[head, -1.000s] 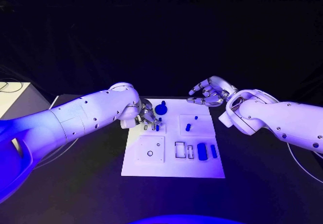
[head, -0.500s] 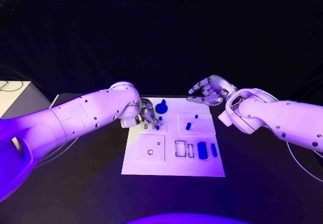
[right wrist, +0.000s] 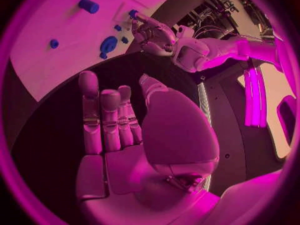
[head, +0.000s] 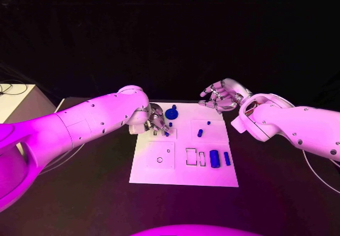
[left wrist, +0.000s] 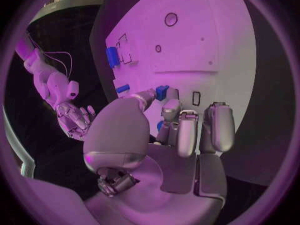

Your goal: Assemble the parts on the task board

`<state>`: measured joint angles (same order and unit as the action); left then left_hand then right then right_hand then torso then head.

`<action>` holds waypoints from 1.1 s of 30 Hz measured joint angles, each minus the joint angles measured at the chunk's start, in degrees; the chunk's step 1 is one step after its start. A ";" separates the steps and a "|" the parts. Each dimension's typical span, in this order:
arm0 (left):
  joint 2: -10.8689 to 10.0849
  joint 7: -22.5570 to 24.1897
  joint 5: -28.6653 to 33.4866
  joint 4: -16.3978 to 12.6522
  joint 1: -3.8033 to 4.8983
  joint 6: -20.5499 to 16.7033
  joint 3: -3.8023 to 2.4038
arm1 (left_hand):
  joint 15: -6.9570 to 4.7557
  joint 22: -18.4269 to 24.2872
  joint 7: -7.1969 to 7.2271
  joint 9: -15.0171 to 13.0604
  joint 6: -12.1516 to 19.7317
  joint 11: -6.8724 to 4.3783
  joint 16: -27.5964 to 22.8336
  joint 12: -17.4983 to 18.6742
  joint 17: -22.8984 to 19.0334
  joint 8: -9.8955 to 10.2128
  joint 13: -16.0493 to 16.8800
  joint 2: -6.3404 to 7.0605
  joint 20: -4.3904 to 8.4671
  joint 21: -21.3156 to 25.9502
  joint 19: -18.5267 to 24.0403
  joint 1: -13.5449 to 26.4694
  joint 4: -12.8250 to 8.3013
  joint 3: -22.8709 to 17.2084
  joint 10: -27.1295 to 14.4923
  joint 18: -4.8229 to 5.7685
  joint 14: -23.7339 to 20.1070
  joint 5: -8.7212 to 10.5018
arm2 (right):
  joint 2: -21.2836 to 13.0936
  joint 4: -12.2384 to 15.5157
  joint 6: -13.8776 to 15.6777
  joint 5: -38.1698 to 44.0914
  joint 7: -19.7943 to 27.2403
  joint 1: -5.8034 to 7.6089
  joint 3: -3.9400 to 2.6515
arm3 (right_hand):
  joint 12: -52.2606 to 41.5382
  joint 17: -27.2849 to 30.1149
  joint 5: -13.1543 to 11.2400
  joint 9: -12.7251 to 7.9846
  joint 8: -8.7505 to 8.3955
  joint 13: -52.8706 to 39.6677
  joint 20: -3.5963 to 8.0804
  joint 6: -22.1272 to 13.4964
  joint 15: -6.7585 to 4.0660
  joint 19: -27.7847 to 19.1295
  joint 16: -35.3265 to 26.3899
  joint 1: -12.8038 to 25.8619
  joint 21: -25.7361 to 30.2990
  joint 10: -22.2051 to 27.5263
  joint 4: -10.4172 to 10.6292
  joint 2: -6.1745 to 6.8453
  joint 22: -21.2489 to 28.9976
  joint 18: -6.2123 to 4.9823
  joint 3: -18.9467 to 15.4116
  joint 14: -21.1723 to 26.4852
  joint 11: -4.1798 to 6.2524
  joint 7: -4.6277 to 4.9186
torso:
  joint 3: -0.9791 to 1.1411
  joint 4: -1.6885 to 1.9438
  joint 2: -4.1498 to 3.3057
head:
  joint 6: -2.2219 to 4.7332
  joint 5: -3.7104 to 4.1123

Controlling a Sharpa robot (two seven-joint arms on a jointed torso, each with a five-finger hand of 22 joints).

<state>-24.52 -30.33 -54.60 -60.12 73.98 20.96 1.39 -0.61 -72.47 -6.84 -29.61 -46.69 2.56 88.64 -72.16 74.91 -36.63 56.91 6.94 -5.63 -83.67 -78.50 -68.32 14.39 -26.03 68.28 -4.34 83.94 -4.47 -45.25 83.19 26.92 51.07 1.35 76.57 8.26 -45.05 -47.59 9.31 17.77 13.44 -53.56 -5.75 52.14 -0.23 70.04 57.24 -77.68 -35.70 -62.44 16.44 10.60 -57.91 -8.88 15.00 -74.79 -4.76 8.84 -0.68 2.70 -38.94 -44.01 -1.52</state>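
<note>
A black counter (head: 92,196) lies under magenta-pink light against a backdrop of plain darkness, and at its far left corner stands a pale, box-like cabinet (head: 21,101) with thin dark cables (head: 9,88) trailing across its top near the edge of the head view.

We cannot tell in the head view whether the left hand (head: 155,123) holds anything: the arm covers its palm, and the fingers (head: 162,129) bunch over the board's (head: 184,172) left edge near a small blue part (head: 170,125). In the left wrist view a blue part (left wrist: 162,90) sits at the fingertips, but contact is unclear. The blue round part (head: 171,114) near the board's far edge is plain to see. The right hand (head: 221,96) hangs beyond the board's far right corner, its palm side partly hidden.
</note>
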 measured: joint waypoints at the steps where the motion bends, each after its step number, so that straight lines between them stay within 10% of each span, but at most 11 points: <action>1: 0.00 0.00 0.02 0.00 0.00 0.01 0.00 | 0.00 0.00 0.00 0.00 0.00 0.00 0.00 0.00 0.00 0.00 0.00 0.00 0.00 0.00 0.00 0.00 0.00 0.00 0.00 0.01 0.00 0.00 | 0.04 0.00 0.01 -0.10 0.06 0.00 0.00 | 0.66 0.52 0.00 0.03 0.14 0.86 0.00 -0.13 0.00 0.00 -0.80 0.00 1.05 0.41 0.05 0.00 0.76 0.00 0.21 0.00 -0.01 -0.09 | 0.00 0.01 -0.01 | -0.03 -0.06; 18: 0.18 0.03 0.58 0.27 0.03 0.18 -0.04 | 0.00 0.26 0.20 -0.84 0.21 -0.21 0.00 0.57 0.00 -0.35 -0.61 -0.46 0.31 0.00 0.31 -1.51 -1.92 -5.74 -0.20 -0.01 0.00 0.04 | 0.23 -0.07 0.04 -0.96 0.58 -0.03 0.03 | 12.20 8.18 0.00 0.24 3.47 18.83 -1.31 -3.01 1.25 -1.54 -21.77 0.83 19.98 3.51 0.08 0.83 16.58 -0.89 2.58 4.92 -0.25 1.16 | -0.02 -0.04 -0.05 | -0.23 -0.38; 33: -0.16 0.08 1.82 0.09 -0.04 -0.07 -0.02 | -0.21 0.35 0.38 -1.34 1.24 -0.40 0.00 1.44 0.00 -1.84 -1.37 -0.28 0.41 0.20 0.41 -1.32 -5.69 -14.08 -0.42 -0.01 0.21 -0.06 | 0.33 -0.34 0.01 -1.57 0.80 -0.35 0.08 | 13.55 7.99 0.00 0.17 4.07 22.43 -1.54 -3.43 1.66 -0.86 -24.63 0.53 21.69 3.28 0.00 1.13 19.17 -0.89 3.45 4.48 -0.48 1.17 | 0.03 0.03 0.01 | -0.02 -0.60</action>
<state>-24.68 -30.25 -52.79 -60.03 73.94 20.89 1.37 -0.82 -72.12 -6.46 -30.95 -45.44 2.16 88.64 -70.72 74.91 -38.47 55.55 6.67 -5.22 -83.47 -78.09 -69.64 8.70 -40.10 67.86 -4.35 84.16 -4.54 -44.92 82.84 26.93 49.50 2.16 76.23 8.35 -31.49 -39.60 9.31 17.94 17.51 -31.13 -7.29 48.71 1.44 69.18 32.60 -77.16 -14.01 -59.16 16.45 11.73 -38.75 -9.77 18.45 -70.30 -5.24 10.00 -0.65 2.72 -38.94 -44.03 -2.12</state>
